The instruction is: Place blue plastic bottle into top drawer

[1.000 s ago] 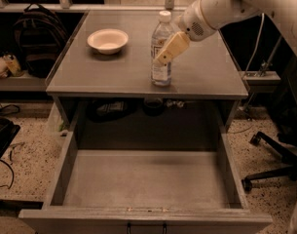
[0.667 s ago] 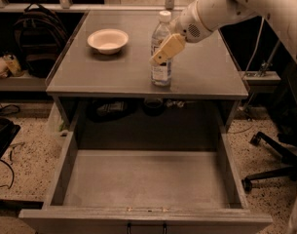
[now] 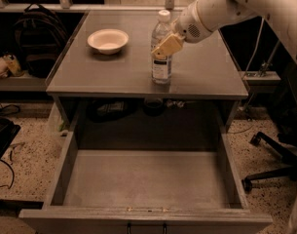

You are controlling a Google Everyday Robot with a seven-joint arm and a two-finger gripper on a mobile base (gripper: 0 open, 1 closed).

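Note:
The blue plastic bottle (image 3: 160,68), clear with a white cap and a white label, stands upright on the grey table top (image 3: 206,69), right of centre. My gripper (image 3: 165,46) reaches in from the upper right on the white arm and sits against the front of the bottle at mid height, covering part of it. The top drawer (image 3: 148,182) is pulled wide open below the table, towards the camera; its flat bottom shows nothing inside.
A white bowl (image 3: 108,40) sits on the table's back left. A dark backpack (image 3: 38,35) stands left of the table. An office chair base (image 3: 267,150) is on the floor to the right. Cables lie at the left.
My gripper has shifted slightly left at the bottle. The bottle still stands in the same spot on the table.

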